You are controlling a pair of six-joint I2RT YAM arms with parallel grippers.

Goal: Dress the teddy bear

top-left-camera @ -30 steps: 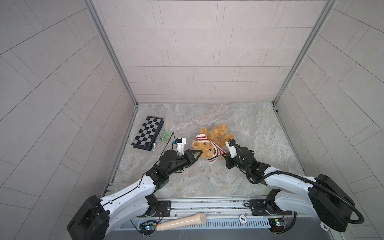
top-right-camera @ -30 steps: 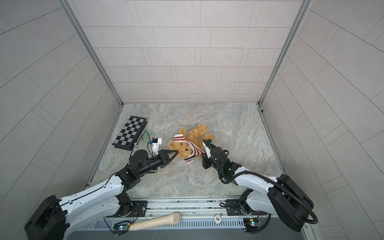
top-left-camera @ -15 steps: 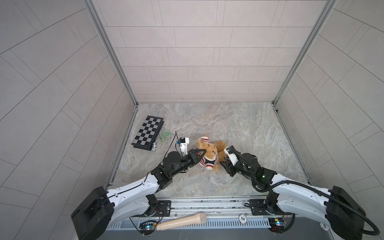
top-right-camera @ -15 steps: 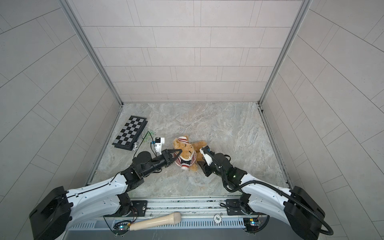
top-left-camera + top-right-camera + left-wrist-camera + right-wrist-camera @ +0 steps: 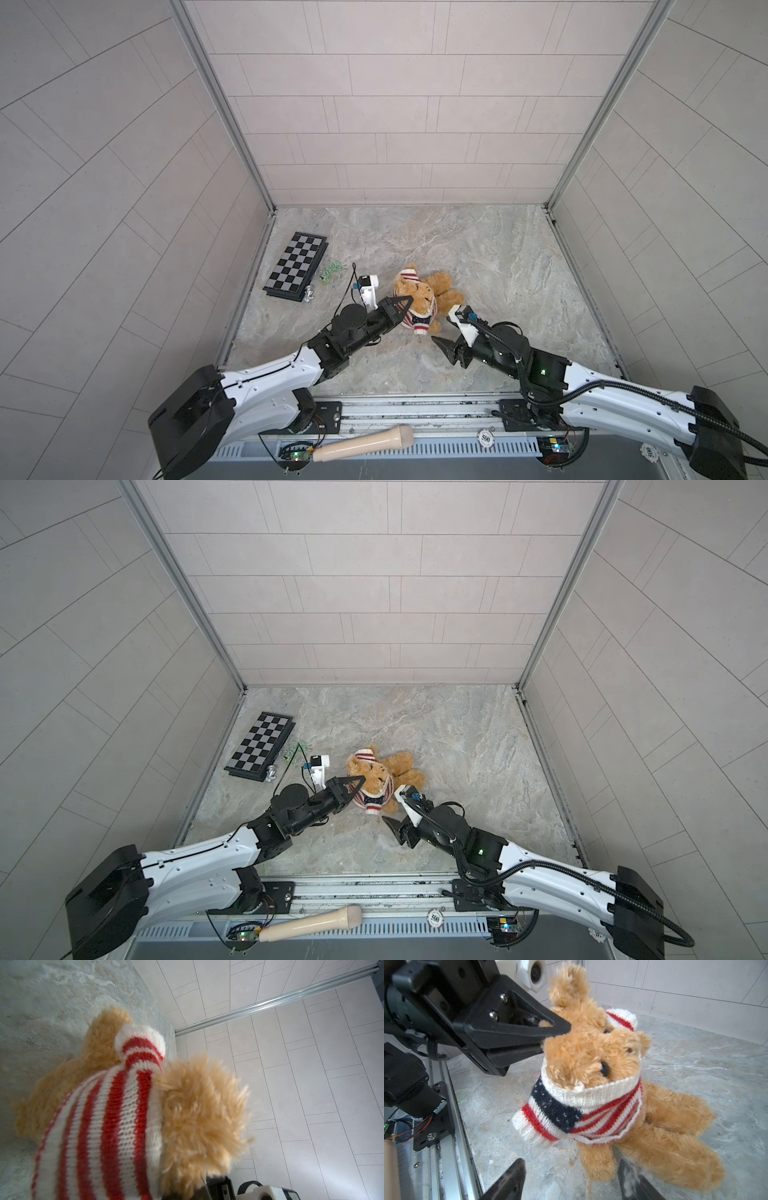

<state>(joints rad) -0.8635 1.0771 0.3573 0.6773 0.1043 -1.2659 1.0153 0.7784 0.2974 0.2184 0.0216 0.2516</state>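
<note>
"Teddy bear (image 5: 422,293) first, Ida: where is it?"

"On the marbled tabletop (image 5: 498,257), to the right of the chessboard (image 5: 296,266) and a little nearer the robot than the board, apart from it. Its head points toward the board's side and its legs splay away from it."

"Start from the near edge, then."

"Nearest of all, well in front of the chessboard, a pale wooden rod (image 5: 365,444) lies along the front rail. A chip marked 500 (image 5: 485,437) sits farther right on that rail. Next comes the right gripper (image 5: 570,1160). Its jaws stand spread with nothing between them, low over the tabletop, and the bear's near arm is just ahead."

"And the left one?"

"The left gripper (image 5: 407,302) is clamped tight at the back of the bear's head and holds the head up off the tabletop. Whether it pinches fur alone or the collar too, I cannot tell."

"Is it dressed?"

"Partly. The red-and-white striped sweater (image 5: 591,1113), with a navy starred patch, is bunched around neck and chest, and its white collar sits below the muzzle. One sleeve sticks out limp on the near side."

"Farther back?"

"The chessboard itself, folded shut, lies close to the left wall. A small silver piece (image 5: 308,294) touches its near corner, and green bits (image 5: 330,274) lie just to its right. Beyond the board rises the tiled back wall (image 5: 395,124)."
</note>
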